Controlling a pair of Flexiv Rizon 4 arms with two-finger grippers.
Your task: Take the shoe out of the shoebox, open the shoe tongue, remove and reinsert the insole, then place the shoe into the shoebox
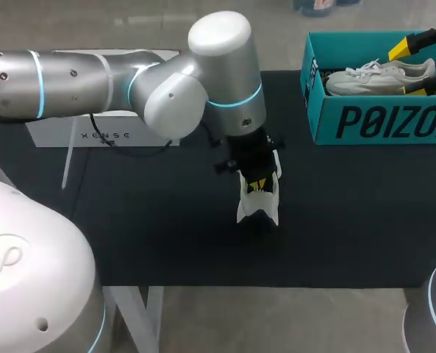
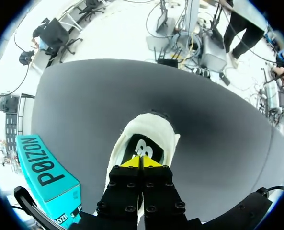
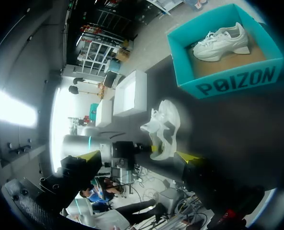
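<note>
A white shoe [image 1: 259,204] stands on the black table [image 1: 166,220], with its black insole [image 2: 141,147] showing in the opening. My left gripper [image 1: 257,184] points down into that opening. Its yellow tips [image 2: 141,162] are shut together at the heel end of the insole; whether they pinch it I cannot tell. A second white shoe [image 1: 379,76] lies in the teal shoebox [image 1: 383,121] at the back right. My right gripper [image 1: 409,68] hangs in front of the box with fingers open and nothing between them. In the right wrist view, the table shoe [image 3: 163,127] lies ahead of the right gripper [image 3: 141,156].
A white box [image 1: 100,134] sits at the table's back left, partly under my left arm. The table's front edge runs well below the shoe. Bare black tabletop lies between the shoe and the shoebox [image 3: 228,81].
</note>
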